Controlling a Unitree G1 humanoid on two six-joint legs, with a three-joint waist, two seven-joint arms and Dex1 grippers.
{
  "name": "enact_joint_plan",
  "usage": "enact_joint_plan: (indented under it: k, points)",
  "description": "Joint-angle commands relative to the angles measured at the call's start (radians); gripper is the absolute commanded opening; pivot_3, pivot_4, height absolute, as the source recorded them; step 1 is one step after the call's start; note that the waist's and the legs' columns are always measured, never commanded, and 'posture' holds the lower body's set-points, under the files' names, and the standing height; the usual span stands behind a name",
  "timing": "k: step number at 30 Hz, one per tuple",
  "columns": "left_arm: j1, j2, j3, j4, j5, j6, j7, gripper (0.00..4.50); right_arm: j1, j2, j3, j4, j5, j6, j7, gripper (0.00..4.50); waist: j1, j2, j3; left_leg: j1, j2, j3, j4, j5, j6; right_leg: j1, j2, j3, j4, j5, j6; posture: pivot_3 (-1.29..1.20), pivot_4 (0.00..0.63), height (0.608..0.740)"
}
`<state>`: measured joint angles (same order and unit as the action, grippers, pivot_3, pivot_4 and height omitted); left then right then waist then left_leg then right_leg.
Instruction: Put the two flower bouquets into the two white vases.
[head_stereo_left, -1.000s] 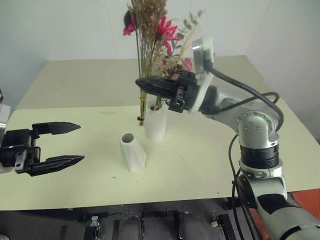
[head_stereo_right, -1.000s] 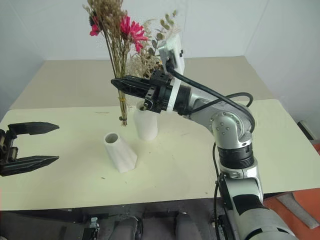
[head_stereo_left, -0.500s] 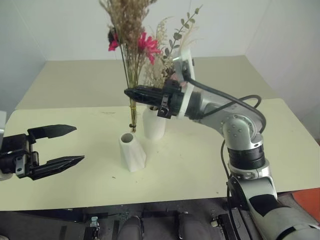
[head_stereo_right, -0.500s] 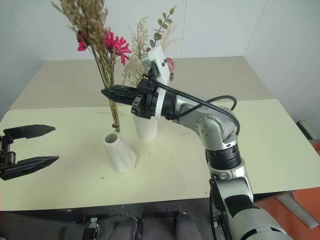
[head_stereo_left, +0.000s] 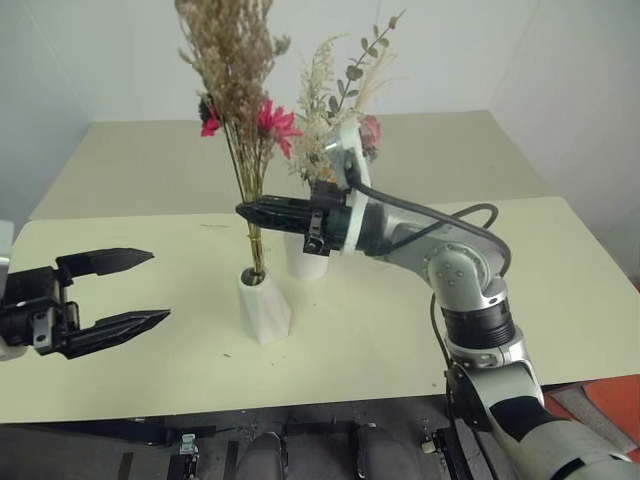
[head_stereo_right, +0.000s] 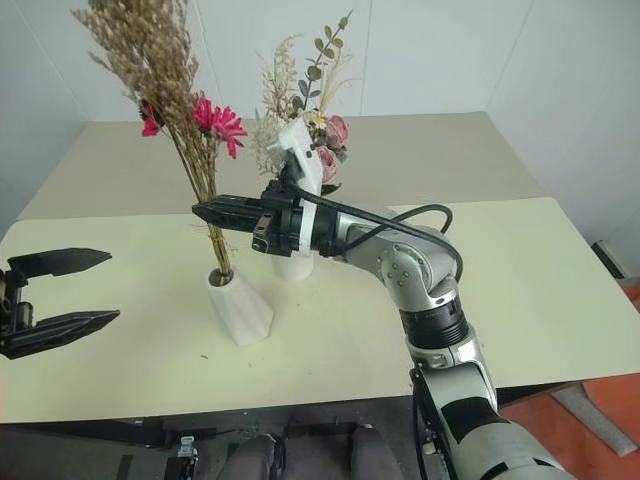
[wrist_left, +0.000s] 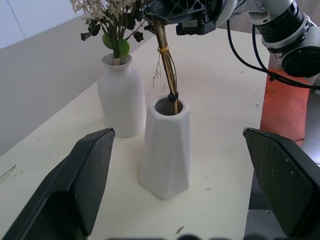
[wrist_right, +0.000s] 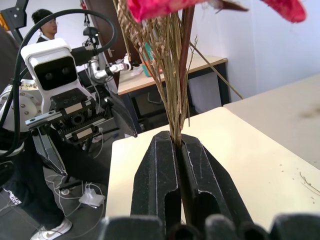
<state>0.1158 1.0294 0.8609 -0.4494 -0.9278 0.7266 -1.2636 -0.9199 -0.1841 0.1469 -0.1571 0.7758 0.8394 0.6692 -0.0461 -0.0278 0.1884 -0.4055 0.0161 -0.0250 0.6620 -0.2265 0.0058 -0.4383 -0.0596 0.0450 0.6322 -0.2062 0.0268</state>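
My right gripper (head_stereo_left: 246, 211) is shut on the stems of the thin bouquet (head_stereo_left: 232, 60), tan grasses with a pink-red daisy (head_stereo_left: 272, 120). The bunch stands upright and its stem ends sit inside the mouth of the slanted cone vase (head_stereo_left: 263, 307). In the right wrist view the stems (wrist_right: 175, 90) rise from between the closed fingers (wrist_right: 160, 170). Just behind stands the bottle vase (wrist_left: 119, 100), which holds the fuller bouquet (head_stereo_left: 335, 80). At the left my left gripper (head_stereo_left: 158, 286) hovers open with nothing in it, level with the cone vase (wrist_left: 167, 145).
Both vases stand near the middle of the pale yellow table (head_stereo_left: 400, 310), whose front edge runs close to me. A second beige table (head_stereo_left: 150, 170) lies behind it, against the white wall. A person (wrist_right: 42, 25) is in the background of the right wrist view.
My right gripper carried the thin bouquet leftward and down, from beside the bottle vase to the cone vase, where the stem ends now sit in the mouth. The left gripper stayed put.
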Motion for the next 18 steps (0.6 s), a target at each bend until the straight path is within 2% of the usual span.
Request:
enact_joint_plan:
  k: [1,17,18]
  points:
    - [0.01,-0.004,0.031,-0.027,-0.022,-0.008,0.008,4.5,-0.001,0.015,0.0,-0.008,-0.03,-0.048,0.014,0.02,0.0,0.0,0.0,0.0,0.0,0.0,0.0,0.0,0.0,0.0,0.0,0.0,0.0,0.0,0.0,0.0,0.15,0.74]
    - [-0.015,0.007,-0.015,-0.02,-0.029,-0.023,0.033,4.5,0.064,0.032,0.064,-0.01,-0.175,-0.137,0.059,0.02,0.0,0.0,0.0,0.0,0.0,0.0,0.0,0.0,0.0,0.0,0.0,0.0,0.0,0.0,0.0,0.0,0.15,0.74]
    - [-0.017,0.009,-0.018,-0.017,-0.028,-0.024,0.03,4.5,0.068,0.029,0.064,-0.015,-0.175,-0.138,0.065,0.28,0.0,0.0,0.0,0.0,0.0,0.0,0.0,0.0,0.0,0.0,0.0,0.0,0.0,0.0,0.0,0.0,0.15,0.74]
